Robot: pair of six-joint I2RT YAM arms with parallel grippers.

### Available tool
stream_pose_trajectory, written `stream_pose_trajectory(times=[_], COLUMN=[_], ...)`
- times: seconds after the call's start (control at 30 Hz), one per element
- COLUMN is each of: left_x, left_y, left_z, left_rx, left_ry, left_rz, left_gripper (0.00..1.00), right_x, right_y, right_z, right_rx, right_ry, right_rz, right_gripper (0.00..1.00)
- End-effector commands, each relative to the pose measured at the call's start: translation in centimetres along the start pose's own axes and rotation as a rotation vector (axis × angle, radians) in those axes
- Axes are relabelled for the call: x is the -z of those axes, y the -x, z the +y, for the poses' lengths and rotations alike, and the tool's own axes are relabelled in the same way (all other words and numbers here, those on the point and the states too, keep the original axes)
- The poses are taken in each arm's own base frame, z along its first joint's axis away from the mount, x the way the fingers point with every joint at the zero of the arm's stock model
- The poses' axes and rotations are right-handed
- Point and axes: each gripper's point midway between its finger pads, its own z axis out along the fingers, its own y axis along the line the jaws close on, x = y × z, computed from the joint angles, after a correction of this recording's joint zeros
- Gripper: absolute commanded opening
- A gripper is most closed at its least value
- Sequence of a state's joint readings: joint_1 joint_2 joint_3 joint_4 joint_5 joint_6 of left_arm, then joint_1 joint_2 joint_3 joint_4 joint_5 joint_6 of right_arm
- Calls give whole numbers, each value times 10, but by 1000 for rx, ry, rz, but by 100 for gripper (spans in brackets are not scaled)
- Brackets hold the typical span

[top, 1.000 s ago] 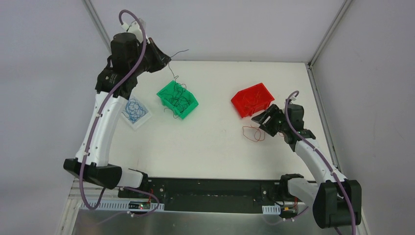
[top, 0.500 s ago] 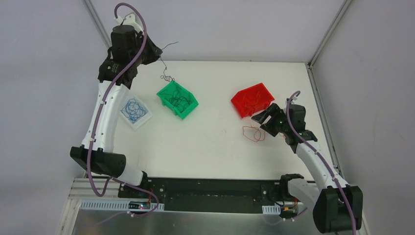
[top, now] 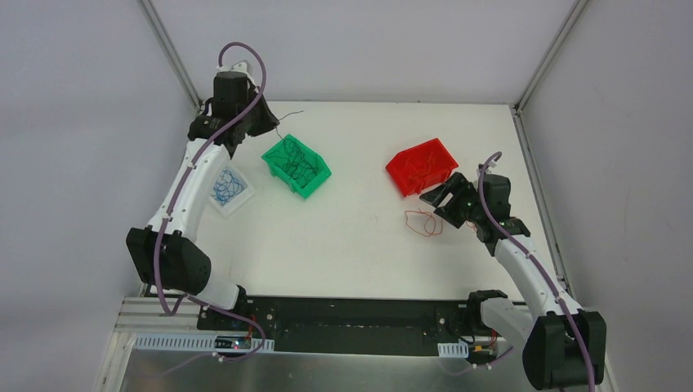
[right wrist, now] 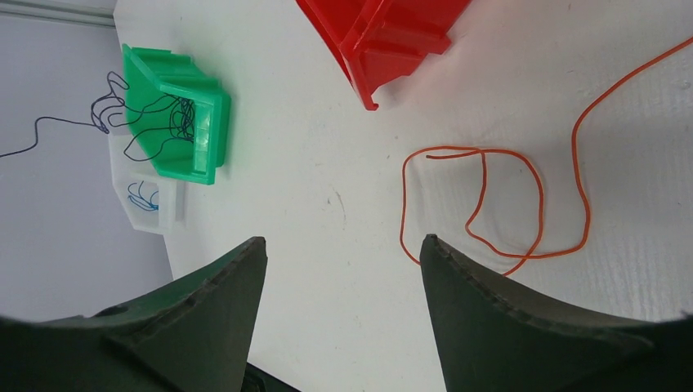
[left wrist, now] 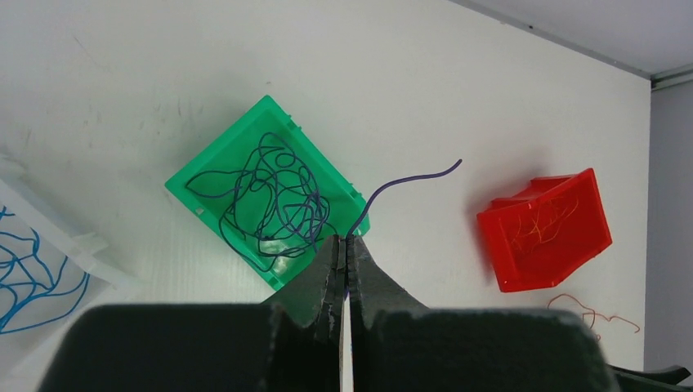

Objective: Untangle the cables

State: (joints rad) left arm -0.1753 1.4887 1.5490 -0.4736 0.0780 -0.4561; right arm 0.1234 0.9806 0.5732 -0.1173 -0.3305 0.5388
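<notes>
1. While the table (top: 351, 245) carries everything, the green bin (top: 315, 181), red bin (top: 422, 166) and tray (top: 242, 196) sit on its far half.
2. Left gripper (left wrist: 344, 242), above the green bin's far corner, is clamped on a dark cable (left wrist: 400, 180) that curls out past its tips.
3. Right gripper (right wrist: 343, 241) hovers with jaws apart, holding nothing, over a loose red cable (right wrist: 458, 149) lying on the table beside the red bin.
4. Green bin holds a dark tangle (left wrist: 270, 204).
5. Red bin holds red strands (left wrist: 543, 224).
6. Tray holds blue cables (top: 226, 184).

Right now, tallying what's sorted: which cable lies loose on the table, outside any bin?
The red cable beside the red bin. The dark cables fill the green bin, one pinched by the left fingers; blue cables lie in the white tray.
</notes>
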Motion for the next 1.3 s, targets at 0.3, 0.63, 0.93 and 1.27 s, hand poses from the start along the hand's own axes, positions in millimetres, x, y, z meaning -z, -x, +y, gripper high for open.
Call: stream_pose_trajectory(times=[0.3,0.63,0.93,1.27], left_x=[-112,-108,-45,43], left_y=[-87,-89,-60,-85], left_z=[59,46,12,-58], left_rx=[77,49,28,-18], left_ry=[201,143,67,-175], left_rz=[244,303,248,246], left_gripper=[0,46,99,99], right_x=[13,49,15,-51], right_y=[7,55,81,55], right_z=[-2,-103,-119,-100], right_rx=[27,20,62,139], right_ry=[-50,-710,-813,-553], right_rz=[-45,-283,-291,-54], right_gripper=[73,97,99,99])
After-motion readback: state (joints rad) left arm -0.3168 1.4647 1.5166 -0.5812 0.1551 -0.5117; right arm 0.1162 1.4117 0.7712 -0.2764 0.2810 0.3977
